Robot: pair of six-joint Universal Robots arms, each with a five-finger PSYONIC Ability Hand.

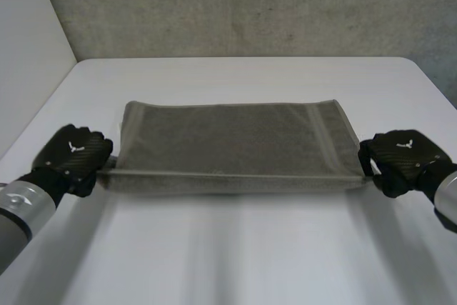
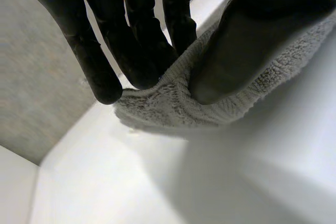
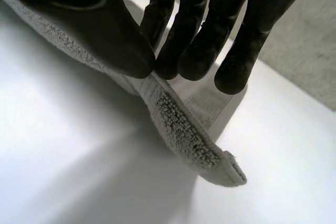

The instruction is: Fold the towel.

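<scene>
A grey-green towel (image 1: 232,137) lies spread across the middle of the white table (image 1: 235,248), its near edge lifted off the surface. My left hand (image 1: 71,156) pinches the near left corner (image 2: 173,106) between thumb and fingers. At the opposite end, my right hand (image 1: 400,158) grips the near right corner (image 3: 184,129) in the same way, thumb against fingers. The far edge of the towel still rests on the table.
A concrete wall (image 1: 250,5) rises behind the table's far edge. A pale wall (image 1: 28,48) stands at the left. Bare tabletop runs in front of the towel and beyond it.
</scene>
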